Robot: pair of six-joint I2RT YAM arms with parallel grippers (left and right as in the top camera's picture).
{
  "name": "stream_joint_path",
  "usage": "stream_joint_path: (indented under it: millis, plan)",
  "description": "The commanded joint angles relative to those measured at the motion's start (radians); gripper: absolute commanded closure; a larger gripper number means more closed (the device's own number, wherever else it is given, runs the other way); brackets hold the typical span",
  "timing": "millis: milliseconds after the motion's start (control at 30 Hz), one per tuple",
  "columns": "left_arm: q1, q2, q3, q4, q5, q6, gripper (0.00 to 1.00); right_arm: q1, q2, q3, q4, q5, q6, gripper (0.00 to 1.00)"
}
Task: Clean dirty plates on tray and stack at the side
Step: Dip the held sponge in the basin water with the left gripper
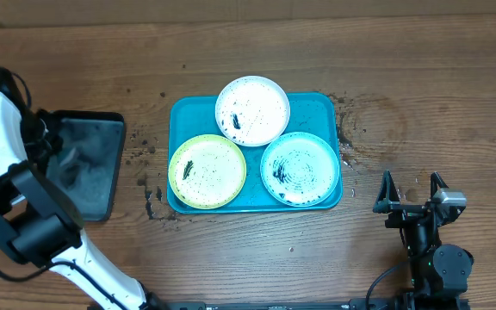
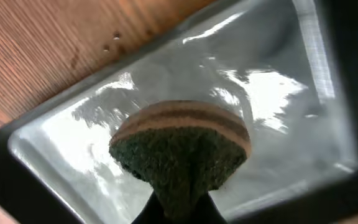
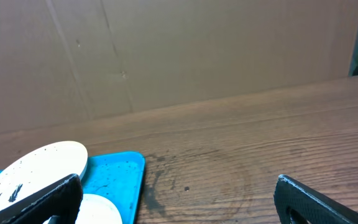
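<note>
The turquoise tray [image 1: 183, 112] lies mid-table and holds three grimy plates: white [image 1: 252, 110] at the back, lime-green [image 1: 207, 171] front left, light blue [image 1: 300, 168] front right. The tray [image 3: 114, 177] and white plate [image 3: 39, 168] also show in the right wrist view, with the light blue plate's rim [image 3: 101, 211] below. My left gripper [image 2: 179, 208] is shut on a sponge [image 2: 180, 152], green scrub side up, held over the black tray [image 2: 104, 143]. My right gripper [image 1: 413, 191] is open and empty, resting right of the turquoise tray.
The black tray [image 1: 89, 164] sits at the left with my left arm [image 1: 7, 164] over it. Black grime specks lie on the wood beside the turquoise tray [image 1: 153, 198]. A cardboard wall [image 3: 166, 50] stands behind the table.
</note>
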Motion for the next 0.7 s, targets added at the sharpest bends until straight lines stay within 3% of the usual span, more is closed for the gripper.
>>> stream_joint_path:
  millis: [0, 133, 333, 667]
  plan:
    - [-0.004, -0.054, 0.031, -0.014, 0.104, 0.0, 0.96, 0.004, -0.009, -0.011, 0.006, 0.01, 0.003, 0.0]
    - [-0.026, -0.039, -0.05, 0.025, 0.034, -0.007, 0.96, 0.004, -0.009, -0.011, 0.006, 0.01, 0.003, 0.0]
    - [-0.057, -0.024, -0.224, 0.16, 0.041, -0.005, 0.96, 0.004, -0.009, -0.011, 0.006, 0.01, 0.003, 0.0]
    - [-0.047, -0.04, 0.053, -0.076, 0.0, 0.001, 0.96, 0.004, -0.009, -0.011, 0.006, 0.01, 0.003, 0.0]
